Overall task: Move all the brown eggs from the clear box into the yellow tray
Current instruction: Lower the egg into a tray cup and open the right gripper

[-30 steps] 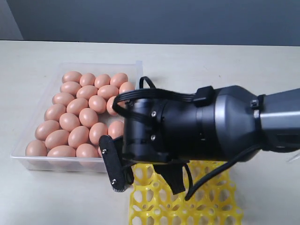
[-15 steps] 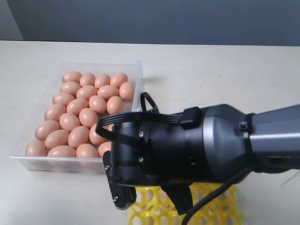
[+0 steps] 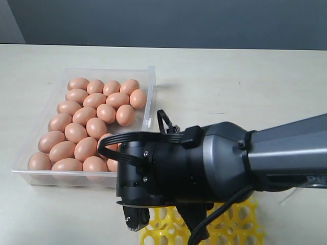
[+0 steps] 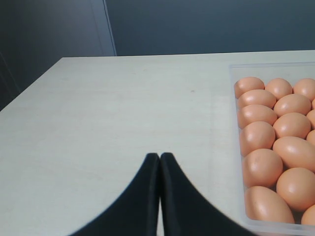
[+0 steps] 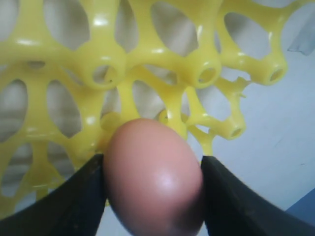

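As I look through the exterior camera, the box point(image 3: 151, 97), a shallow rectangle of clear plastic with low walls, sits at the left of the pale matte surface point(image 3: 240, 81). It is packed with smooth, matte orange-brown eggs point(image 3: 96, 126) lying on their sides in rough rows. My right arm point(image 3: 204, 163), a bulky black cylinder with looped cables point(image 3: 163, 120), fills the foreground and hides the box's near right corner. Below it peeks the tray point(image 3: 237, 224), an openwork grid of bright yellow glossy plastic.

Through the left wrist camera, the left tool point(image 4: 159, 160) shows two black tapered fingers point(image 4: 142, 196) pressed together tip to tip, gripping nothing. It hangs above the surface beside the box, where rounded eggs crowd behind the transparent wall.

Through the right wrist camera, the right tool point(image 5: 153, 194) is clamped on one egg point(image 5: 152, 177), with a black finger point(image 5: 74, 201) against each flank. The egg's skin has a soft sheen. It sits close over the tray's lattice of round cups and hollow-topped knobs, near the tray's edge, with pale surface beyond. I cannot tell whether the egg touches the tray.
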Action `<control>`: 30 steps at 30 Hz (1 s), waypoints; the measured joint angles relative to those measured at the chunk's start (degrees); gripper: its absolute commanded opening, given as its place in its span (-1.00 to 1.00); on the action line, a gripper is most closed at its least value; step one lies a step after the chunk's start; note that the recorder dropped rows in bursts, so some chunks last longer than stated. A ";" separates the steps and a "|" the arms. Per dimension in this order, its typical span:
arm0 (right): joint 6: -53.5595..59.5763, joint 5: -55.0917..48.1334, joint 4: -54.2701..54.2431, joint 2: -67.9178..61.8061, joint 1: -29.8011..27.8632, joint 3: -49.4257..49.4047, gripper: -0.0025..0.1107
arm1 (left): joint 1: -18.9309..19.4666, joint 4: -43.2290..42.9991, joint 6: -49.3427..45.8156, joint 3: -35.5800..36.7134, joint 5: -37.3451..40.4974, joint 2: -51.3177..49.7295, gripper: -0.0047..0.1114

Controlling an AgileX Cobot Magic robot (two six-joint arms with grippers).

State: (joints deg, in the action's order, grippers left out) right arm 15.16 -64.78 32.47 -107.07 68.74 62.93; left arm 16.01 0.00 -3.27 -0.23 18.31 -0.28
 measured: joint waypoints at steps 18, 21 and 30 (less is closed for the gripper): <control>-0.59 -0.04 -1.25 0.00 0.00 0.00 -0.17 | 0.00 0.00 0.00 0.00 0.00 0.00 -0.91; -0.59 -0.04 -1.13 0.00 0.00 0.00 -0.17 | 0.00 0.00 0.00 0.00 0.00 0.00 -0.91; -0.59 -0.18 -0.44 -0.32 0.00 0.00 -0.17 | 0.00 0.00 0.00 0.00 0.00 0.00 -0.91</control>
State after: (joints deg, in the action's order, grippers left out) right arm 14.58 -64.96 32.03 -107.39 68.74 62.93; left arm 16.01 0.00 -3.27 -0.23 18.31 -0.28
